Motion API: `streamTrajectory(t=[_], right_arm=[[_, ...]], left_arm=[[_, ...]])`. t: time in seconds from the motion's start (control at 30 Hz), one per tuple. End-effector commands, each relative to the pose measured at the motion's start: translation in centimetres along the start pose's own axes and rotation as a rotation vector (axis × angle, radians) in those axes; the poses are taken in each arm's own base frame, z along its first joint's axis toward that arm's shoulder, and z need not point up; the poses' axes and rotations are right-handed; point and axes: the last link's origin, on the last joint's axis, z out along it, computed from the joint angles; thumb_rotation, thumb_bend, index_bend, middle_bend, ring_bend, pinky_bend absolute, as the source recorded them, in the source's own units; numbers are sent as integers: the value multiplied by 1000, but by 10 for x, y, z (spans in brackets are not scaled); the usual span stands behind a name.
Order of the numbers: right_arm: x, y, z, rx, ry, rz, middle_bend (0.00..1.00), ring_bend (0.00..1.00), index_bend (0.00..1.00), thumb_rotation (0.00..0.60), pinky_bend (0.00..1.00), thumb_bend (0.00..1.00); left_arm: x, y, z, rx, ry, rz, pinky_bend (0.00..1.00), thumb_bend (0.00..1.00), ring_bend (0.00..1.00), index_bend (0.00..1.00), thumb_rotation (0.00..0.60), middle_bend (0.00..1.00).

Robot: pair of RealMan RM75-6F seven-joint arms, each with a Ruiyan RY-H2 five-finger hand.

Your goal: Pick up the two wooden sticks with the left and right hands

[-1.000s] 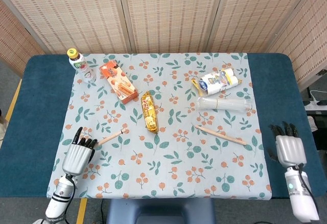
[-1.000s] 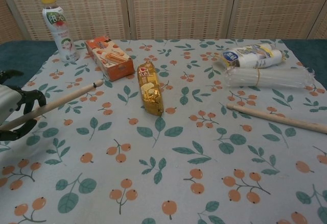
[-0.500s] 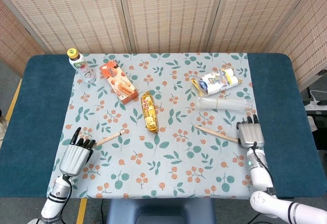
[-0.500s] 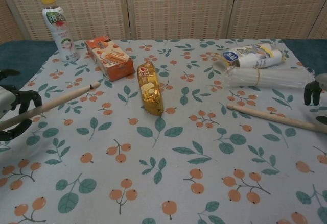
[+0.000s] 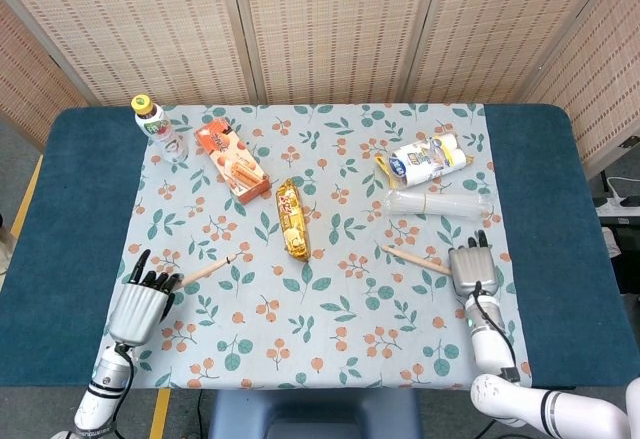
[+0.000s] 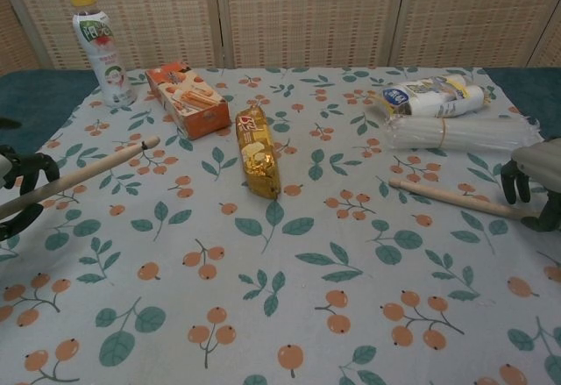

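Observation:
One wooden stick (image 5: 205,272) is lifted at the left, its tip pointing up and to the right. My left hand (image 5: 140,299) grips its near end; in the chest view this stick (image 6: 88,174) slants up from my left hand (image 6: 19,194) at the frame's edge. The other wooden stick (image 5: 415,259) lies flat on the floral cloth at the right. My right hand (image 5: 472,270) sits over its near end. In the chest view the dark fingers of my right hand (image 6: 535,179) hang apart on either side of that stick (image 6: 447,196), not visibly closed on it.
A drink bottle (image 5: 155,127) and an orange box (image 5: 232,161) stand at the back left. A gold snack pack (image 5: 292,221) lies mid-table. A clear packet (image 5: 440,204) and a white-and-yellow packet (image 5: 428,159) lie just behind the right stick.
My right hand has come in from the table's right edge onto the right stick's near end. My left hand has barely moved, still holding its stick lifted.

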Motion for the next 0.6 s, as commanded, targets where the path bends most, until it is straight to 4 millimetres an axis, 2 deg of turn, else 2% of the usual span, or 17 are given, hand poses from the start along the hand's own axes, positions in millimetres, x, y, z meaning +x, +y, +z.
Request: streamTrajectory(t=[0.03,0.43,0.6], right_arm=[[-1,-3,0,-5,-11,-25,395,164,449,600,0,271],[0,-16,3,-16,-15,-63,406,188,469,600,0,271],[-3,-20,4,-26,-29,-78,488,330,585,600,18,271]], left_arm=[[-1,0,0,-1,-2,0,154,583,528,809,600,860],[0,-2,-2,10,-2,-15,154,586,529,809,600,860],[-1,-3,-4,14,-7,-21,154,587,530,810,600,861]])
